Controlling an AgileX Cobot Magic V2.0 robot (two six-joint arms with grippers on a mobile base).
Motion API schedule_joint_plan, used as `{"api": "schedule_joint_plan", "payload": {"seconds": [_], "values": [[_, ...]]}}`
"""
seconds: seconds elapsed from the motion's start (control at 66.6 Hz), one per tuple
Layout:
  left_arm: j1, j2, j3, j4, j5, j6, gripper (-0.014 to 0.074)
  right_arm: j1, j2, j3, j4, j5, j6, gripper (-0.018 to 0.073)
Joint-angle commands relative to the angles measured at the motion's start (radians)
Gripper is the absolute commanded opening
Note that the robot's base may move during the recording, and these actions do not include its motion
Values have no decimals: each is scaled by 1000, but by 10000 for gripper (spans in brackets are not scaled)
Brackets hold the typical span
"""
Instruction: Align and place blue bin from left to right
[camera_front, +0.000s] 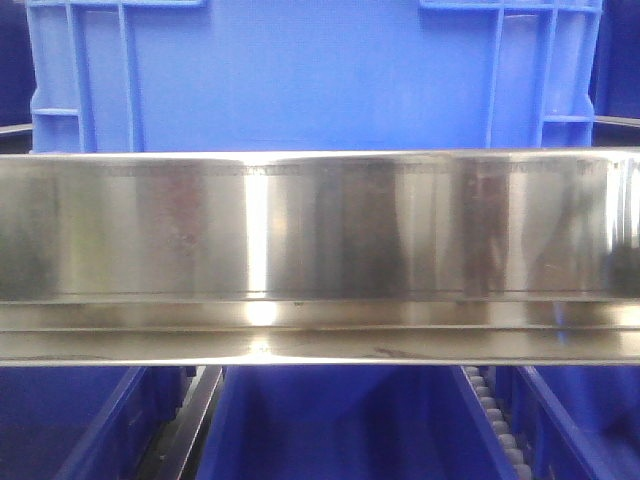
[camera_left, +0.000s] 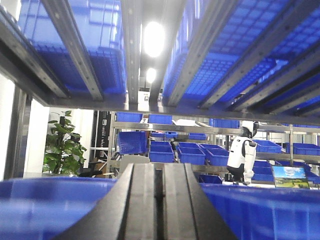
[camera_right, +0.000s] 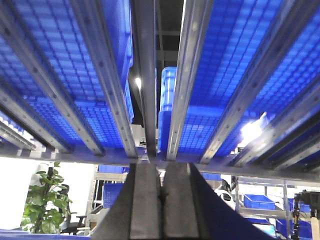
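The blue bin (camera_front: 310, 70) fills the top of the front view, its broad smooth wall facing me and ribs at both corners. It stands on a shelf behind a steel rail (camera_front: 320, 230). Neither gripper shows in that view. In the left wrist view, my left gripper (camera_left: 158, 167) is shut with nothing between its fingers, level between two blurred blue rims. My right gripper (camera_right: 162, 167) is also shut and empty. It points up at the grid undersides of blue crates (camera_right: 225, 60) resting on shelf rails.
Steel shelf rails (camera_left: 131, 50) run overhead in both wrist views. Lower blue bins (camera_front: 330, 430) and a roller track (camera_front: 495, 415) sit under the steel rail. Far racks of blue trays (camera_left: 190, 152), a white humanoid robot (camera_left: 242, 155) and a plant (camera_left: 62, 145) stand beyond.
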Motion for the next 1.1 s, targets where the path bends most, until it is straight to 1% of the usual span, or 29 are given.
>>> {"api": "schedule_joint_plan", "payload": {"seconds": [0.0, 0.165, 0.3, 0.39, 0.465, 0.51, 0.555, 0.615, 0.66, 0.93, 1.02, 1.08], "values": [[3, 67, -84, -1, 45, 1, -111, -1, 55, -66, 2, 72, -1, -81], [3, 244, -229, -1, 60, 1, -111, -1, 202, -199, 2, 188, -1, -81], [3, 398, -342, -1, 161, 1, -111, -1, 338, -331, 2, 299, -1, -81], [3, 482, -432, -1, 276, 1, -111, -1, 425, -424, 2, 383, -1, -81], [3, 549, -536, -4, 432, 1, -111, -1, 496, -495, 2, 465, -1, -81], [3, 590, -583, -4, 494, 1, -111, -1, 539, -553, 2, 550, -1, -81], [3, 624, -620, -4, 531, 1, -111, -1, 581, -593, 2, 617, -1, -81], [3, 663, -655, -4, 538, 1, -111, -1, 624, -642, 2, 687, -1, -81], [3, 690, -668, -4, 534, 1, -111, -1, 656, -661, 2, 699, -1, -81], [3, 762, -673, -4, 502, 1, -111, -1, 716, -671, 2, 675, -1, -81], [3, 785, -673, -4, 466, 1, -111, -1, 721, -671, 2, 669, -1, -81], [3, 797, -673, -15, 429, 1, -111, -1, 726, -671, 2, 629, -1, -81]]}}
